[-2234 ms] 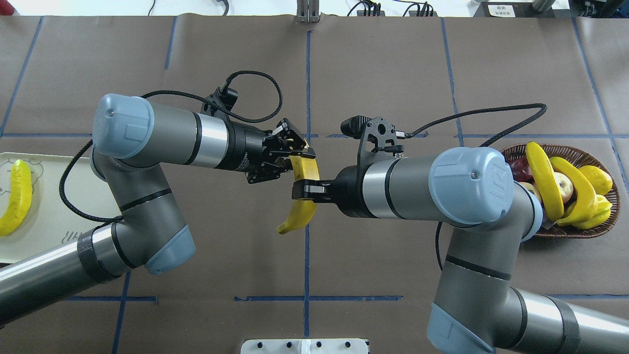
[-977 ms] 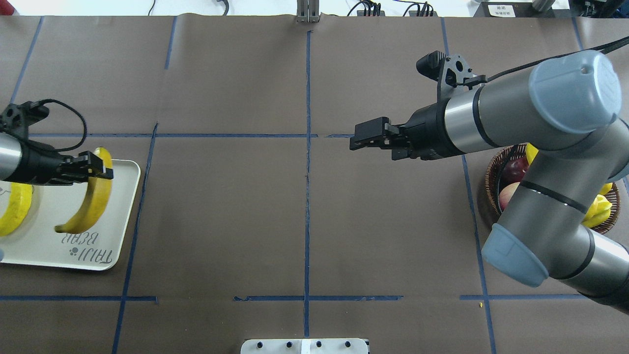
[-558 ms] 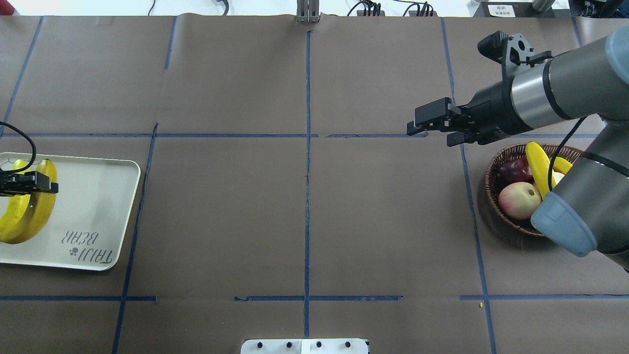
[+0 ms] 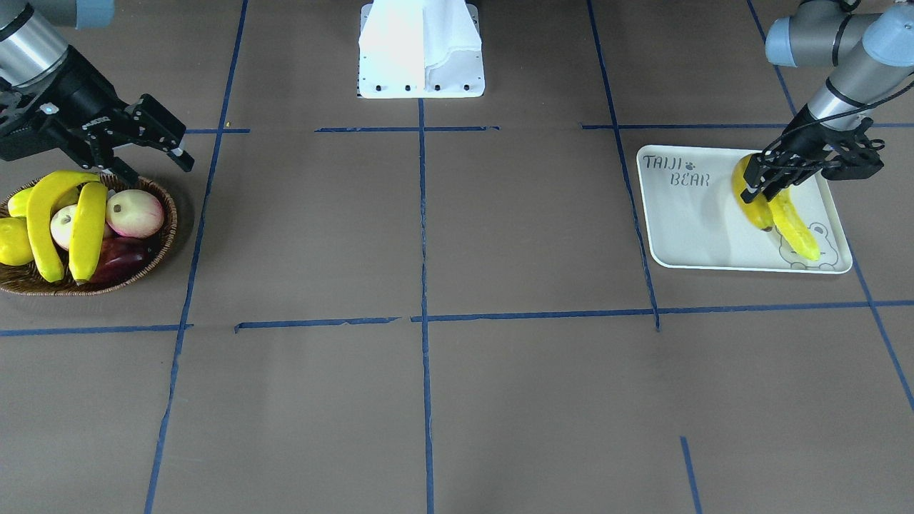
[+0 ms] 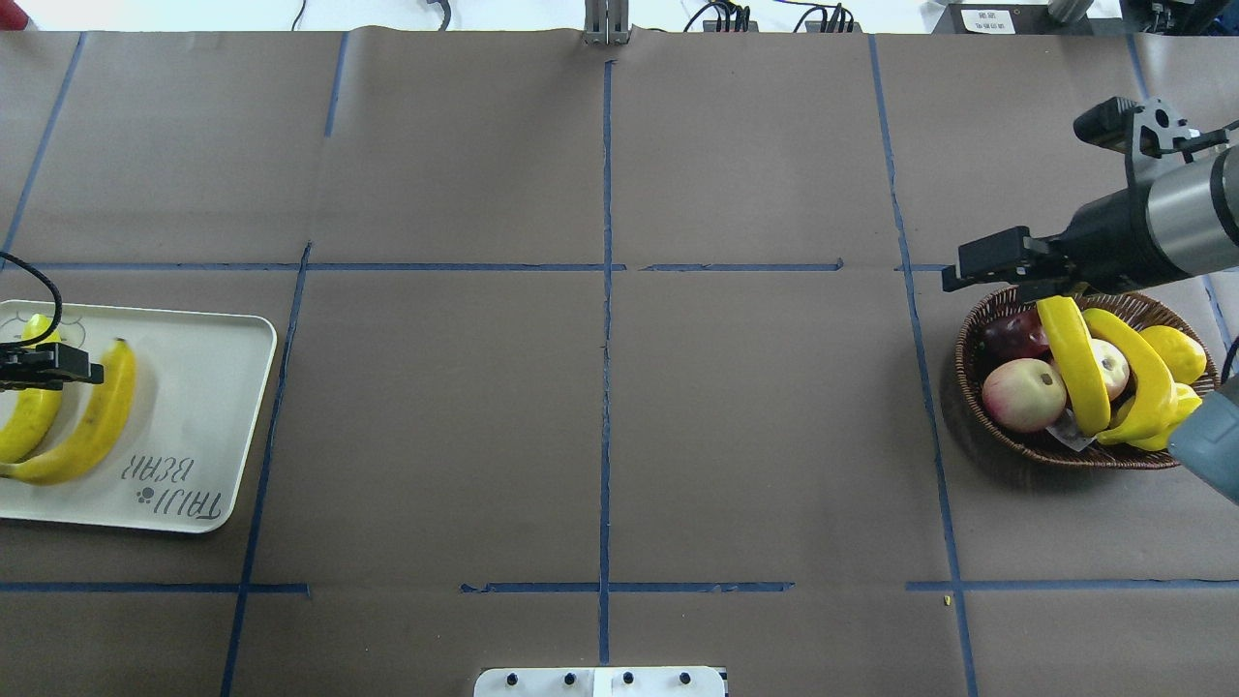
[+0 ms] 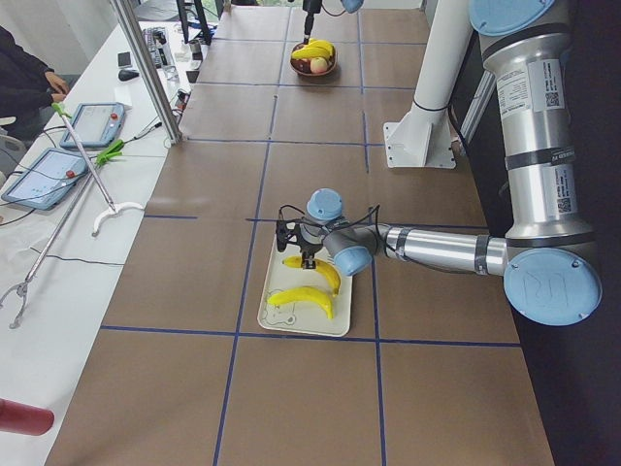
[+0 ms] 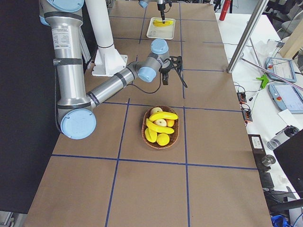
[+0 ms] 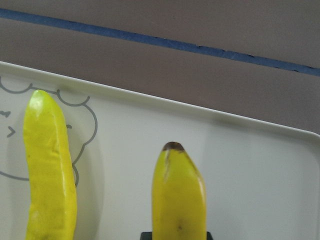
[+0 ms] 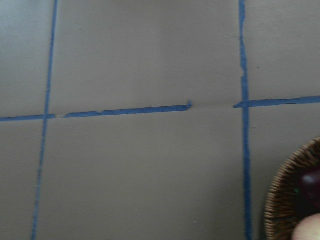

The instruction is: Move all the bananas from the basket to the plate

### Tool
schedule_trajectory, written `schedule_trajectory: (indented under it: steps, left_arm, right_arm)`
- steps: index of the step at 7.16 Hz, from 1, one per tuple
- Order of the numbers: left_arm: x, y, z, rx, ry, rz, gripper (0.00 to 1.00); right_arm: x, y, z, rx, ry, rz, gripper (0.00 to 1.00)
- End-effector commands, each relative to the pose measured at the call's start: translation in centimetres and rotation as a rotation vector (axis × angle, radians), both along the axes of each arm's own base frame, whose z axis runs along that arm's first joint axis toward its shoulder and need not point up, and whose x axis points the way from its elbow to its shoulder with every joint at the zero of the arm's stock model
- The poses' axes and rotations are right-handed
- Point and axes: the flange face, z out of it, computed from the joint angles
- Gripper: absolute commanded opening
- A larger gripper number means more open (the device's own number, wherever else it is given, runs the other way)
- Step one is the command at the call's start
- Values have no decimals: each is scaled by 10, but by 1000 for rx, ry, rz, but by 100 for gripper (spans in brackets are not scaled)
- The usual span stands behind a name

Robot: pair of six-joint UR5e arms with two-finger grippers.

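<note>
The white plate (image 5: 194, 426) (image 4: 685, 228) at the left end holds one banana. My left gripper (image 5: 92, 370) (image 4: 758, 187) is shut on a second banana (image 5: 97, 416) (image 4: 753, 207) (image 8: 179, 200), which hangs slanted just above the plate beside the other banana (image 5: 29, 416) (image 4: 796, 228) (image 8: 50, 170). The wicker basket (image 5: 968, 334) (image 4: 168, 235) at the right end holds two more bananas (image 5: 1074, 373) (image 5: 1142, 373) on top of other fruit. My right gripper (image 5: 953, 273) (image 4: 164, 160) is open and empty, just over the basket's far rim.
The basket also holds a pink apple (image 5: 1021, 395), a dark red fruit (image 5: 1012, 334), a lemon-like fruit (image 5: 1176, 350) and a yellow-green ridged fruit (image 5: 1176, 411). The white robot base (image 4: 421, 50) stands at the table's near-robot edge. Blue tape lines cross the brown table.
After the mid-table hand-over, my left gripper carried the banana to the plate and holds it slanted just above, beside the first one. My right gripper swung back, open, to the basket's far rim.
</note>
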Motion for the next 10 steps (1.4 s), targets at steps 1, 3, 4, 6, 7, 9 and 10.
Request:
schedule_trajectory:
  steps: [1, 3, 4, 6, 7, 9, 10]
  left_arm:
    - [1, -3, -1, 7, 2, -3, 99]
    - [2, -3, -7, 9, 15, 3, 99]
    - [2, -3, -9, 11, 17, 3, 99]
    - [2, -3, -10, 15, 19, 3, 99]
    - [2, -3, -10, 14, 19, 3, 99]
    - [2, -4, -15, 21, 25, 3, 99]
    - [3, -4, -14, 20, 24, 3, 99]
  right_arm:
    - [48, 13, 94, 64, 162, -76, 100]
    - [66, 2, 151, 68, 230, -121, 100]
    - [76, 6, 166, 37, 238, -114, 100]
    - [76, 13, 177, -55, 201, -109, 100]
    - [78, 15, 179, -207, 165, -6, 100]
    - [91, 40, 198, -268, 145, 48, 100]
    - [92, 42, 205, -303, 113, 104, 100]
